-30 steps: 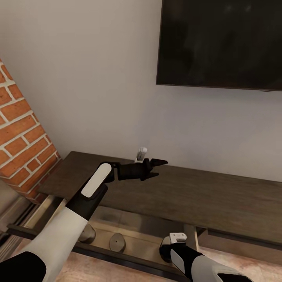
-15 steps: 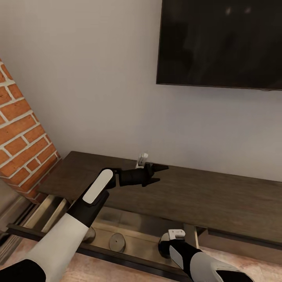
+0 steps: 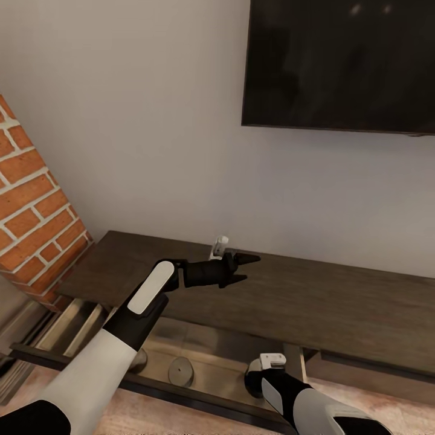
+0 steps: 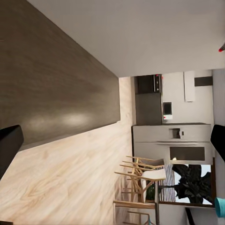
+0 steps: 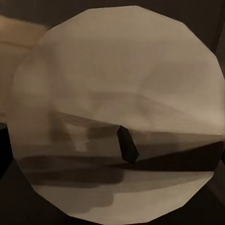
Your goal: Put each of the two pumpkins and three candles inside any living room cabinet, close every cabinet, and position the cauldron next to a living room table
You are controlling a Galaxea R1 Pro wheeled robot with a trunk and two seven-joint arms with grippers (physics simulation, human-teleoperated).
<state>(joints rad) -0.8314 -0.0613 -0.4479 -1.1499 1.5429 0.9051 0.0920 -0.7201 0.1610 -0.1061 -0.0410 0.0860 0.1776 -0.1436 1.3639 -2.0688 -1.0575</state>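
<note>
Looking down from the head view, the cabinet (image 3: 314, 302) is seen as a long, low, dark-brown unit set against the pale wall, beneath a dark wall-mounted screen (image 3: 341, 63) and beside a brick column (image 3: 33, 223). One of its drawers (image 3: 199, 362) is pulled out towards the robot, its paler inside exposed. Two candles (image 3: 180, 371) are seen inside the drawer, one partly hidden behind the left forearm.

The left gripper (image 3: 240, 269) is held above the cabinet top. Its fingers are parted and nothing is held between them. In the left wrist view, the dark fingers (image 4: 9, 143) are seen at the picture's edges, with the cabinet top (image 4: 51, 84), pale wood floor and a distant kitchen with wooden chairs (image 4: 140, 180) between them.

The right gripper (image 3: 266, 377) is lowered into the open drawer. In the right wrist view a pale, round candle top (image 5: 117, 112) with a dark wick (image 5: 127, 145) is seen very close. Whether that gripper's fingers are closed on it cannot be told.
</note>
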